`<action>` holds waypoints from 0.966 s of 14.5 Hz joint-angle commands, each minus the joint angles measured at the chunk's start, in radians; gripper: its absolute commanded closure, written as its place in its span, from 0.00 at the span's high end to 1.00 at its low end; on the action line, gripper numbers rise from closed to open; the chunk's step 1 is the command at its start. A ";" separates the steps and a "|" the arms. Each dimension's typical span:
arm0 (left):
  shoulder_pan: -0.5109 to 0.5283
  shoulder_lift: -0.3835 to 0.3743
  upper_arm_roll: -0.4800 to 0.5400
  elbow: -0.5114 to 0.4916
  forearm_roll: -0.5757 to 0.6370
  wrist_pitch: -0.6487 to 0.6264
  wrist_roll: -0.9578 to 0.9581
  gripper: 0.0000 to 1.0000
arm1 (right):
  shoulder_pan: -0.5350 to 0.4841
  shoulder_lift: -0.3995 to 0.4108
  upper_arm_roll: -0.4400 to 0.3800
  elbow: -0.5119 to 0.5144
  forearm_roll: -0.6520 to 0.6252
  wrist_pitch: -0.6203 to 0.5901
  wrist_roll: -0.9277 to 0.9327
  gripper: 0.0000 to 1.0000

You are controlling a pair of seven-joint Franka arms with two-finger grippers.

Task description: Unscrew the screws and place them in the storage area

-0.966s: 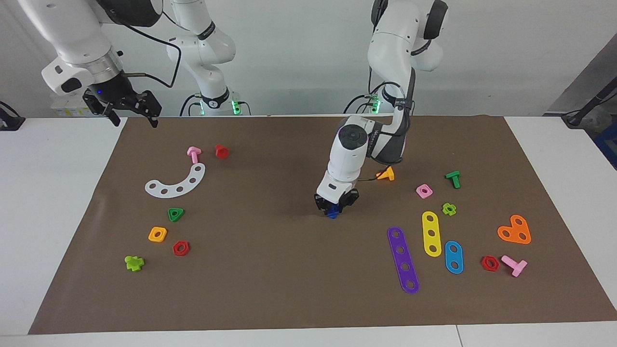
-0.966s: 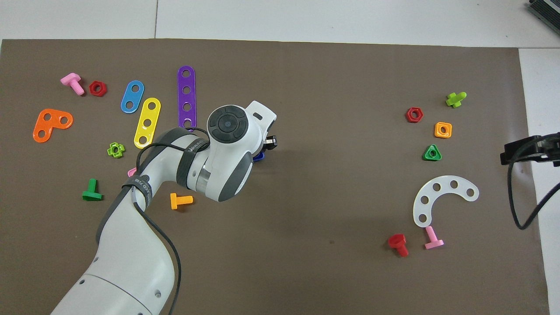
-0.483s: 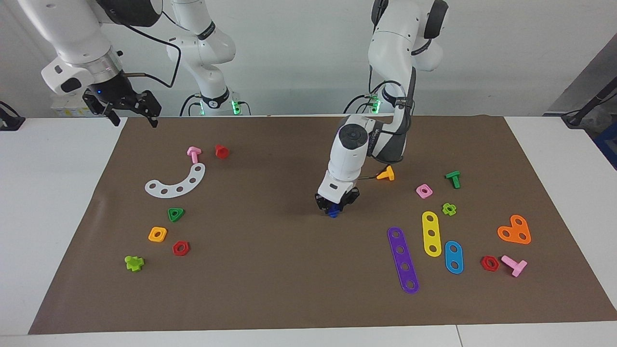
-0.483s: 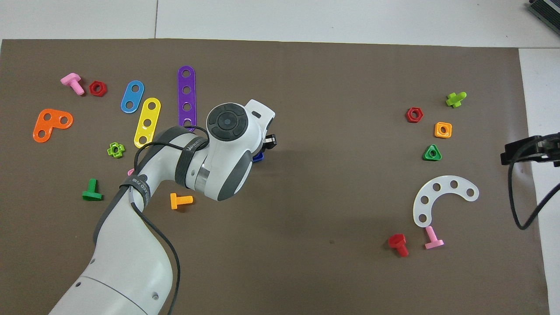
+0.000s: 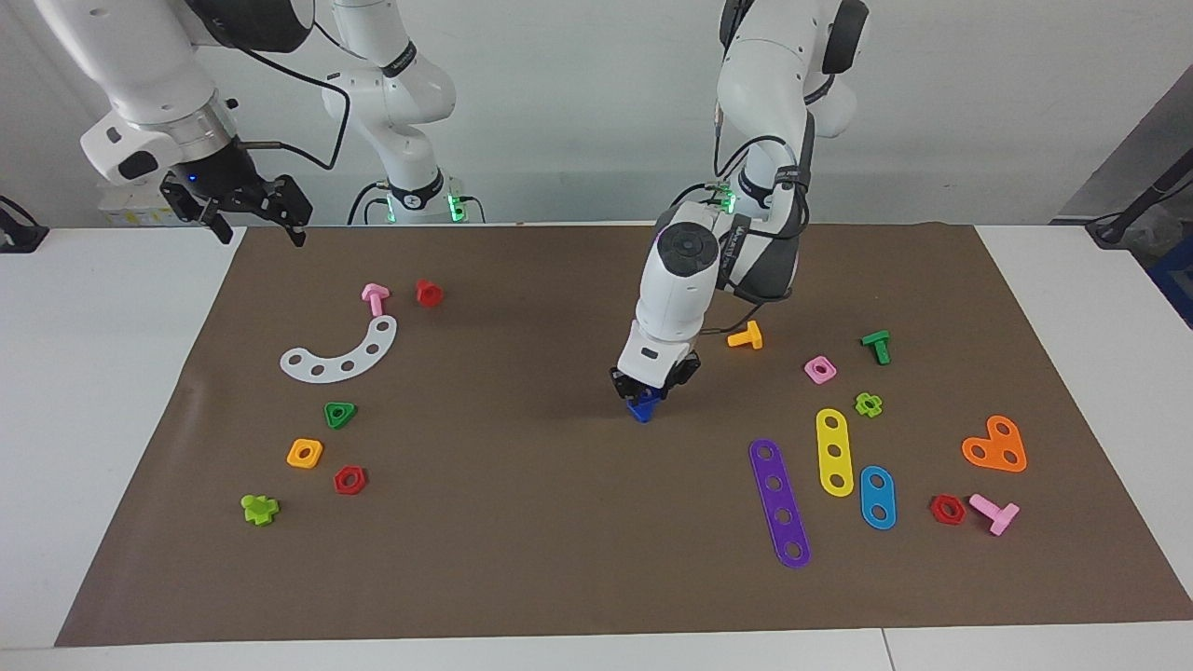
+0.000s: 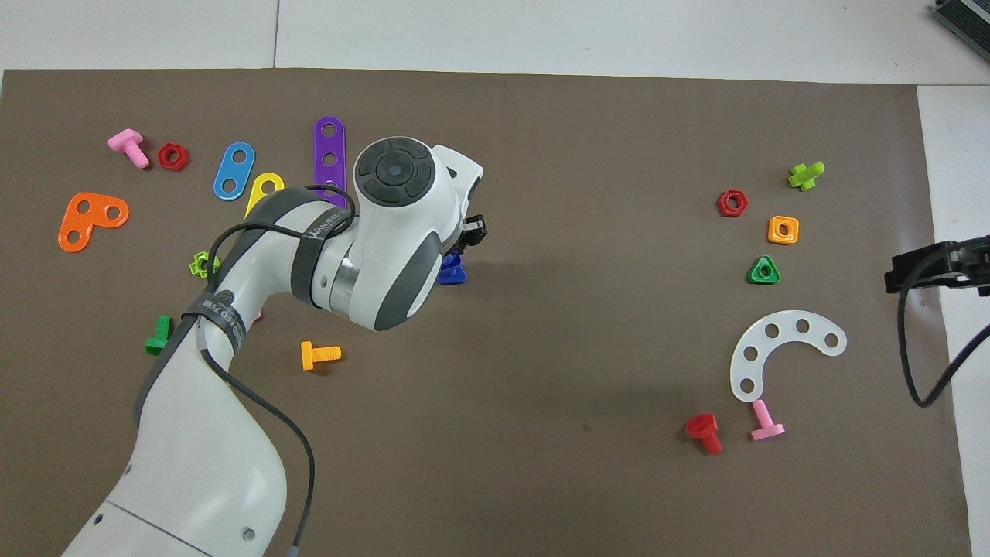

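My left gripper (image 5: pixel 645 396) points down over the middle of the brown mat and is shut on the small dark-blue bolt (image 5: pixel 641 409), which hangs just below the fingers, at or barely above the mat. In the overhead view the bolt (image 6: pixel 451 271) peeks out beside the left gripper (image 6: pixel 458 249). The storage area is the stretch of mat around the white curved strip (image 5: pixel 343 354), toward the right arm's end, also in the overhead view (image 6: pixel 780 350). My right gripper (image 5: pixel 253 224) waits open and empty over the mat's edge there, and shows in the overhead view (image 6: pixel 928 267).
A green triangle nut (image 5: pixel 340 415), an orange square nut (image 5: pixel 305 453), a red hexagon nut (image 5: pixel 349 480), a lime piece (image 5: pixel 259 508), a pink bolt (image 5: pixel 375 298) and a red bolt (image 5: pixel 429 293) lie around the white strip. Purple (image 5: pixel 779 503), yellow (image 5: pixel 834 451) and blue (image 5: pixel 877 497) strips lie toward the left arm's end.
My left arm has risen a little with the dark-blue bolt, which now shows more below the fingers. The right arm has not moved.
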 commanded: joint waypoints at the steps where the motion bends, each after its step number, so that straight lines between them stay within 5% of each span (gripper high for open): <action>1: 0.077 0.003 0.002 0.065 -0.045 -0.104 0.009 0.08 | 0.002 -0.028 -0.001 -0.039 0.004 0.000 0.021 1.00; 5: 0.201 -0.051 0.002 0.039 -0.048 -0.162 0.183 0.08 | 0.028 -0.025 0.003 -0.030 0.004 0.035 0.045 1.00; 8: 0.263 -0.078 0.002 -0.010 -0.048 -0.186 0.347 0.08 | 0.138 0.017 0.005 0.039 -0.002 0.043 0.094 1.00; 11: 0.294 -0.120 0.002 -0.128 -0.048 -0.105 0.536 0.09 | 0.255 0.080 0.011 0.055 0.015 0.137 0.235 1.00; 14: 0.289 -0.166 0.002 -0.290 -0.048 0.053 0.584 0.09 | 0.396 0.240 0.012 0.125 0.016 0.214 0.449 1.00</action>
